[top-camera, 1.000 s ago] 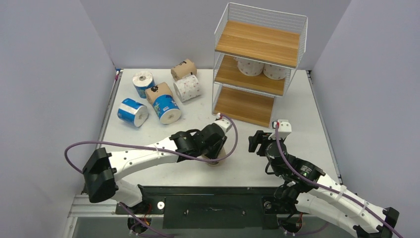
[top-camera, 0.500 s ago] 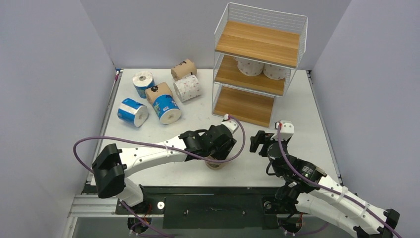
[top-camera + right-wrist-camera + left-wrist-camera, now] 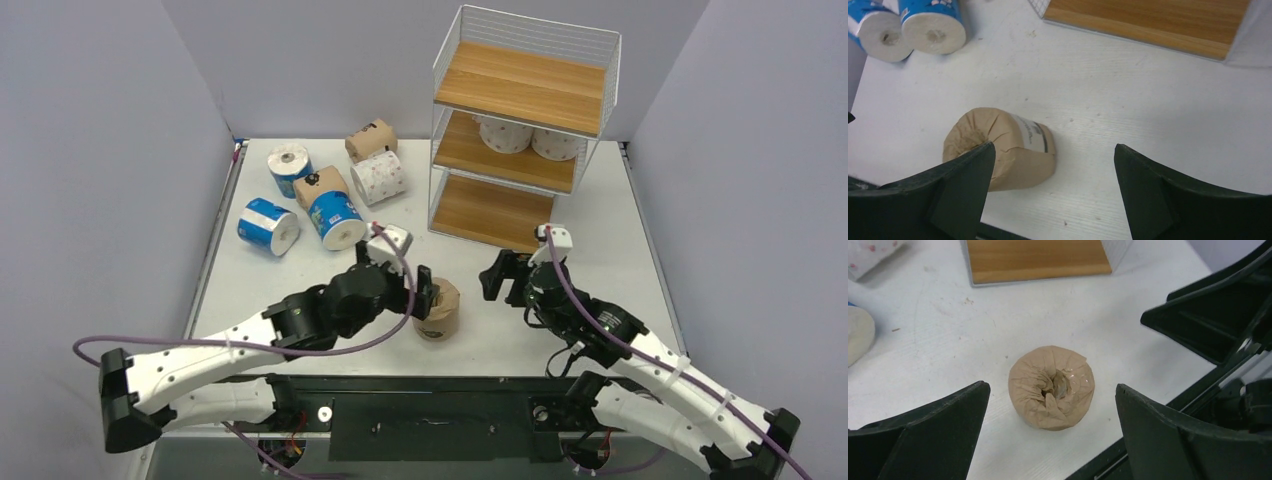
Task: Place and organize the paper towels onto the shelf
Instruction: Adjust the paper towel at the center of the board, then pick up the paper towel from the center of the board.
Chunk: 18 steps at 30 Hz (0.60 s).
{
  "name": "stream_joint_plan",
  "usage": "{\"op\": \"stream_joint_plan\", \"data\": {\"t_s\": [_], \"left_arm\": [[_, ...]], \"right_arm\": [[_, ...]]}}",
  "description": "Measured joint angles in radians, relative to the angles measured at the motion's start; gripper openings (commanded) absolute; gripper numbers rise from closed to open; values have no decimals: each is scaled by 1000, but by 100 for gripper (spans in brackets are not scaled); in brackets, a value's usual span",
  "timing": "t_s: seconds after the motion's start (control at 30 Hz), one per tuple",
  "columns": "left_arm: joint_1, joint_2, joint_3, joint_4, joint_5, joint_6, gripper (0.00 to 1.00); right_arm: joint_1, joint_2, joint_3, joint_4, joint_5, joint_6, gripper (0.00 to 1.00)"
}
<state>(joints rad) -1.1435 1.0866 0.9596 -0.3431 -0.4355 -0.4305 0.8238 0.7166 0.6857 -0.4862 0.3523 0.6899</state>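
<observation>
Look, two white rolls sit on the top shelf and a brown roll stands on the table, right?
Not quite. The top external view shows the two white rolls on the middle board of the shelf, not the top one. The brown roll does stand on the table.

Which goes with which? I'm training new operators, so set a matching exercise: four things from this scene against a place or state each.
Things
1. left gripper
2. nearest brown roll
3. blue rolls
4. middle board

Places or states
A. holds two white rolls
B. open
C. in the far-left cluster
D. standing on end, alone

Pairs: 1-B, 2-D, 3-C, 4-A
</observation>
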Motion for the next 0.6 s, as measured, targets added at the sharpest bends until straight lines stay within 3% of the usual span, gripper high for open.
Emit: {"op": "stream_joint_plan", "data": {"t_s": [0.33, 0.6], "left_arm": [[21, -473, -526, 307, -124, -95, 96], [21, -694, -709, 407, -165, -127, 96]], "right_arm": [[-5, 328, 154, 1, -272, -21, 82], [-3, 480, 198, -5, -350, -27, 80]]}}
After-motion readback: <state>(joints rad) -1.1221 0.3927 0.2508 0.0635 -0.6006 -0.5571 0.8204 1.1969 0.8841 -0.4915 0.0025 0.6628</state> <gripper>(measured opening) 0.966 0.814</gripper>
